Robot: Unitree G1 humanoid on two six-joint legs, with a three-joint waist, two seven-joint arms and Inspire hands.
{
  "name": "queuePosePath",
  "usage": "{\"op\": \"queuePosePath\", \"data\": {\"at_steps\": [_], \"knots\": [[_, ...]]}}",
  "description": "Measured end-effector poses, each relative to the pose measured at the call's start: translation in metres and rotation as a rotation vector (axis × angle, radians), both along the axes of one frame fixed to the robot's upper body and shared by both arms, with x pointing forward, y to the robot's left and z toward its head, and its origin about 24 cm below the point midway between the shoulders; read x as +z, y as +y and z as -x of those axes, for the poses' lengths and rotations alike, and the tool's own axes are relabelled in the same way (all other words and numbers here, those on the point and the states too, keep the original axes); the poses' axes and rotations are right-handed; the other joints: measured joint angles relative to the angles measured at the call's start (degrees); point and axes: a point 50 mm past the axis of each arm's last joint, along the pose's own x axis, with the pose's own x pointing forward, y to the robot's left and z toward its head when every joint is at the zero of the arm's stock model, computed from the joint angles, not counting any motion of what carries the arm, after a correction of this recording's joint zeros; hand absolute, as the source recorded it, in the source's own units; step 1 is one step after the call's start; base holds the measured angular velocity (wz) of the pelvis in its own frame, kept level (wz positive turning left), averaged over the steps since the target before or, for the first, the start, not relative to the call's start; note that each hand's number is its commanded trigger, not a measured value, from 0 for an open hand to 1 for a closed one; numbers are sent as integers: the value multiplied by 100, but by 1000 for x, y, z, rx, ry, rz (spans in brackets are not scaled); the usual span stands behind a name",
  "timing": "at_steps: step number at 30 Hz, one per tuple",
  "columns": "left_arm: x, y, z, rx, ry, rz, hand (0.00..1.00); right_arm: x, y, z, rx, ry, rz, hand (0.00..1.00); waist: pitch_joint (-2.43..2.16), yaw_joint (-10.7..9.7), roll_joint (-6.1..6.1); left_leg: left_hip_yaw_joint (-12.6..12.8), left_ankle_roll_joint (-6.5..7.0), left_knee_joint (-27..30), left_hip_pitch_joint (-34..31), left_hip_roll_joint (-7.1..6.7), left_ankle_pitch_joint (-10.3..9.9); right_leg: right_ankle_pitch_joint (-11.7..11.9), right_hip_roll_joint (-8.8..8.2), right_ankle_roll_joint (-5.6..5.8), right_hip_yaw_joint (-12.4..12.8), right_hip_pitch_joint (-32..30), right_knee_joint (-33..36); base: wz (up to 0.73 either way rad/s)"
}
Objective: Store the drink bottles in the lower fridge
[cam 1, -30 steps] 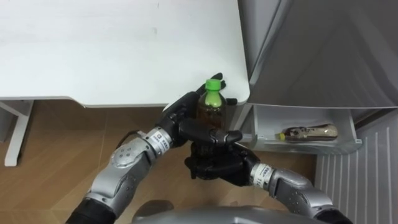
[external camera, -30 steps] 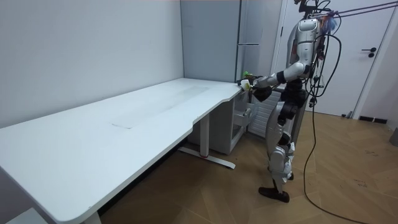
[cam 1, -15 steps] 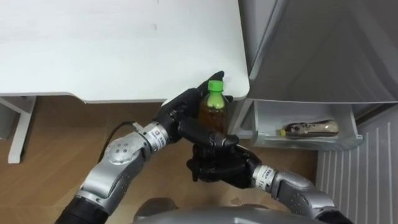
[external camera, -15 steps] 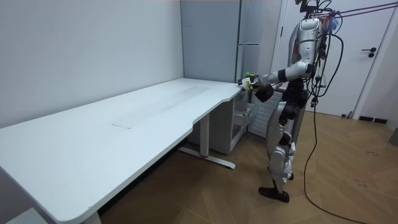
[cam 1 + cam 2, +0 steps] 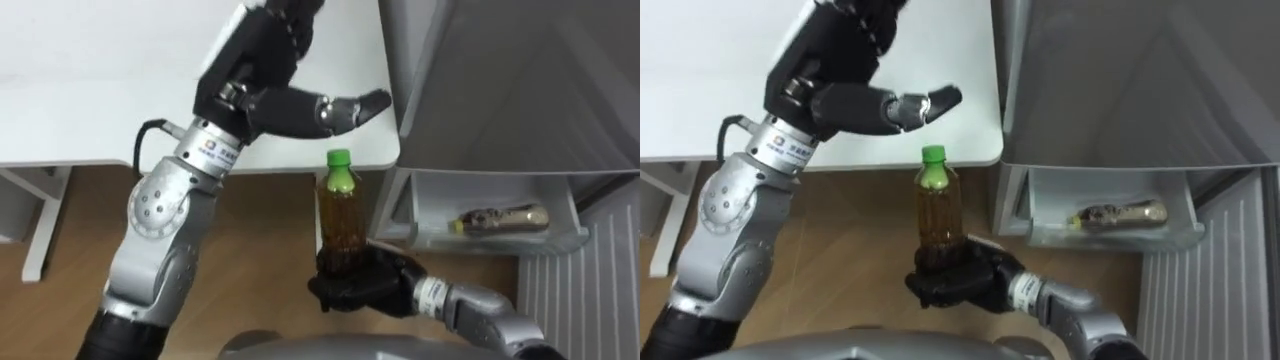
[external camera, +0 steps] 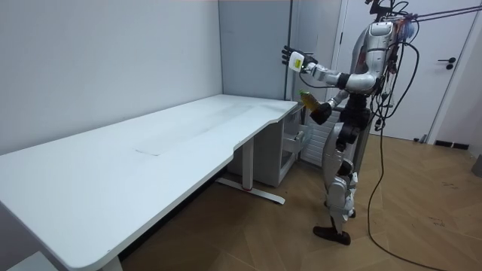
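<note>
An amber drink bottle with a green cap stands upright in my right hand, which is curled round its base, low in front of my body. The same bottle hangs over the wooden floor just off the white table's corner. My left hand is raised above the table edge, clear of the bottle, with its fingers relaxed and the thumb pointing toward the fridge. In the room view I stand at the table's end by the fridge, left hand lifted high and the bottle held out in front.
The white table stretches across the left. On the right the grey fridge door stands open; a white drawer pulled out of the lower fridge holds a brown bottle lying on its side. A white ribbed panel lies below.
My left hand has let go of the bottle and swung up above the table edge. The right hand keeps the bottle, now held by its base.
</note>
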Motion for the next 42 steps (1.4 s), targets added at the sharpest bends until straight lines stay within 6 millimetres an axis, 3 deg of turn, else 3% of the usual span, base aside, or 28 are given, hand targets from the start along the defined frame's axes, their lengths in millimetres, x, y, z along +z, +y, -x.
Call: {"op": "queuePosePath", "data": {"at_steps": [4,8,12,18,23,35,42], "knots": [[0,8,-1,58,3,-7,0,4,1,-3,3,-27,-7,100,-9,89,-87,-27,-10,15,-15,-1,21,1,3,-5,-13,16,0,0],[5,17,-6,150,-24,-58,0,6,-1,-5,-18,-46,-10,100,3,163,-81,-52,-9,23,-22,-7,19,4,-3,-6,-46,30,-2,4],[19,23,-5,240,-102,-92,0,6,-8,-6,-24,-60,11,100,80,192,43,-161,-11,29,-27,-14,18,3,-3,-6,-139,80,-16,12],[40,27,2,328,-260,-108,0,2,-17,6,-47,-33,28,100,35,273,172,-212,-19,36,-60,-20,25,5,2,-10,-205,126,-111,5],[41,33,4,423,-284,-159,0,1,-20,9,-53,-29,33,100,41,345,79,-218,-21,18,-18,-26,27,3,-1,-7,-203,166,-118,0],[49,96,18,901,-353,-198,0,-1,-31,21,-133,-11,34,100,19,720,52,-352,-24,25,96,-45,27,3,4,-8,-341,357,-217,5],[16,135,35,1164,-194,-234,0,-4,-31,28,-161,13,46,100,9,862,59,-395,-31,8,136,-51,31,3,10,-10,-368,438,-286,4]]}}
